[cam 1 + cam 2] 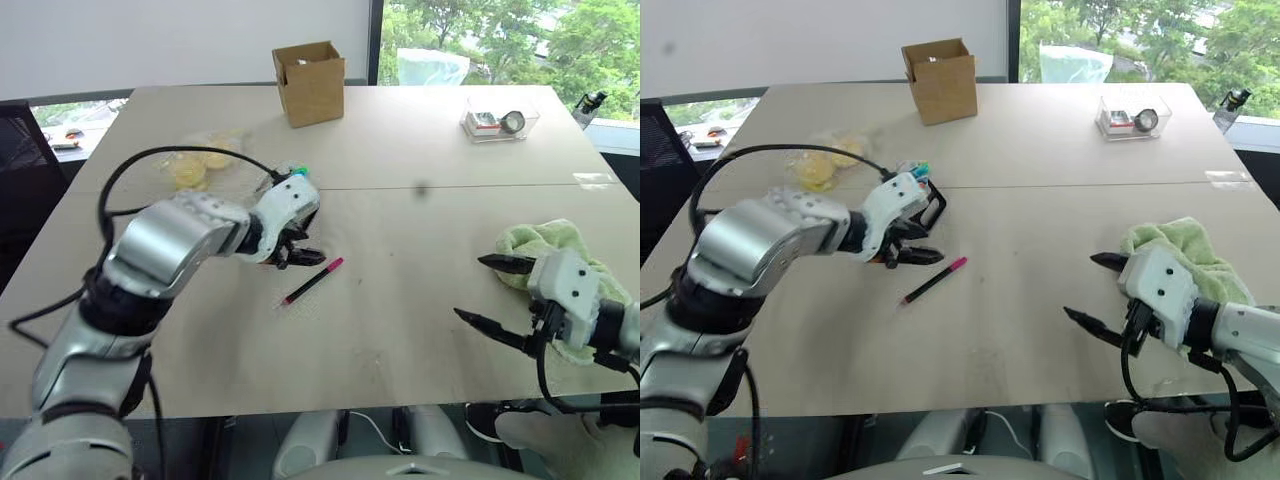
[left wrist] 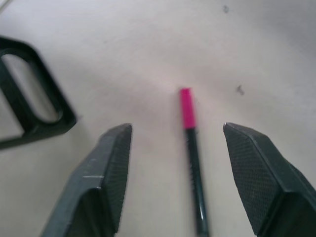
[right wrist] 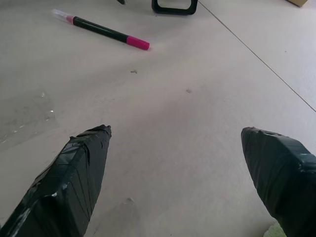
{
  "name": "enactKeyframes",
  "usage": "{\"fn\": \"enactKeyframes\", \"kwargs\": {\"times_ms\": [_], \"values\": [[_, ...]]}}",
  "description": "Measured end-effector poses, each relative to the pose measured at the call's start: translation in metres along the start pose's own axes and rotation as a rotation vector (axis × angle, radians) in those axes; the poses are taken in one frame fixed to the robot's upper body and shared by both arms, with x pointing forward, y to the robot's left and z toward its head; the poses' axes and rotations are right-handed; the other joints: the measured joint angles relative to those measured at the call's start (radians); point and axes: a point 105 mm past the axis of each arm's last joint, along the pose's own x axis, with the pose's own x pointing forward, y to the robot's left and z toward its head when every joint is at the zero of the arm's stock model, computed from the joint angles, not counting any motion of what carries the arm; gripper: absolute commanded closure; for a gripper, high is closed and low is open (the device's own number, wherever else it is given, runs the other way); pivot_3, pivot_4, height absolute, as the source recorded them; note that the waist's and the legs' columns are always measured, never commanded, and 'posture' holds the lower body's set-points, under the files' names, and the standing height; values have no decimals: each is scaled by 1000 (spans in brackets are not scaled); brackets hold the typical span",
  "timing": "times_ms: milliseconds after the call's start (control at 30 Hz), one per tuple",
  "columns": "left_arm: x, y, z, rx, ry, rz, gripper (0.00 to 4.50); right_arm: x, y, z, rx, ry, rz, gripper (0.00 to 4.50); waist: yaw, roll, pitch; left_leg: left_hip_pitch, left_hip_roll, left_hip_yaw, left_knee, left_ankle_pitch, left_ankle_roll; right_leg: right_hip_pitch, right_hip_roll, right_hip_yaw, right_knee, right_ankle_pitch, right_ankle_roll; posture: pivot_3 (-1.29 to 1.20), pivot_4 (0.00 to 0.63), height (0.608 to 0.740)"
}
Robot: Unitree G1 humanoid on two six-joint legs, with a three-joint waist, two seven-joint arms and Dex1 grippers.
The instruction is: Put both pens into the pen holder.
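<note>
While I watch from my station, my left gripper (image 2: 175, 173) hangs over the table (image 1: 420, 300) with its two black fingers spread apart and nothing between them. Directly below that gap lies the pink-capped pen (image 2: 191, 153), flat on the bare tabletop, touched by neither finger. In the head view the same pen sits just beside the left gripper, angled across the surface.

Just behind the left hand stands the pen holder (image 1: 930, 205), a small black open frame. A bright blue-green tip (image 1: 922, 168) pokes up at its top; I think this is the blue-capped pen already standing in the holder, though the hand hides most of it and I cannot be sure.

My right gripper (image 1: 495, 290) hovers well apart from all this, near a green cloth (image 1: 545, 245), its fingers wide and empty.

A cardboard box (image 1: 310, 82) and a clear tray (image 1: 498, 122) rest at the far side of the table.

By my judgement the task is about half done: one pen seems placed, and the pink one is not yet picked up.
</note>
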Motion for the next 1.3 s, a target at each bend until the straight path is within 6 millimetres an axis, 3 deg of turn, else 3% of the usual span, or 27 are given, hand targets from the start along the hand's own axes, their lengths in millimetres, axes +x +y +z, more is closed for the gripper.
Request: {"fn": "enactKeyframes", "kwargs": {"times_ms": [167,367,467,567,833,933,1033,1100,1200,1300], "values": [[24,-9,-12,2,136,-41,1446,1,8,10,-32,-51,15,0,-17,0,0,0,0,0,0,0,0,0,0,0,0,0,0,0,150,740],[34,-13,-27,17,222,-54,1446,5,18,45,-89,-236,61,0,-19,0,0,0,0,-1,0,0,0,0,0,0,0,0,0,0,150,740],[36,-10,-28,29,221,-35,2753,9,23,54,-99,-285,97,0,-18,-1,0,0,0,-1,0,0,0,0,0,0,0,0,0,0,150,740],[36,-5,-29,38,219,4,4331,11,25,58,-101,-309,115,0,-18,-1,0,0,0,0,0,0,0,0,0,1,0,0,0,0,150,740],[36,-6,-29,-21,141,-36,4424,14,24,69,-98,-365,134,0,-16,0,-1,0,0,-1,0,0,0,0,0,0,1,0,0,0,150,740],[29,-24,-5,-117,-3,-206,4424,15,21,68,-64,-377,115,0,-10,-1,0,-2,0,-2,2,0,0,0,0,-1,0,0,0,0,150,740],[-9,-30,41,-218,-268,-387,4424,16,12,66,14,-392,63,0,-16,-2,0,0,0,-1,1,0,0,0,0,-1,0,0,0,0,150,740],[-22,-26,55,-247,-384,-406,4424,16,9,65,37,-396,41,0,-18,-1,0,0,0,-1,1,0,0,0,0,-1,0,0,0,0,150,740],[-32,-12,83,-255,-638,-328,4424,16,4,64,70,-407,6,0,-18,-1,0,0,0,-1,1,0,0,0,0,-1,1,0,0,0,150,740],[-38,7,96,-138,-809,-81,4424,16,2,65,79,-414,4,0,-19,-1,0,0,0,0,1,0,0,0,-1,1,0,0,0,0,150,740]]}}
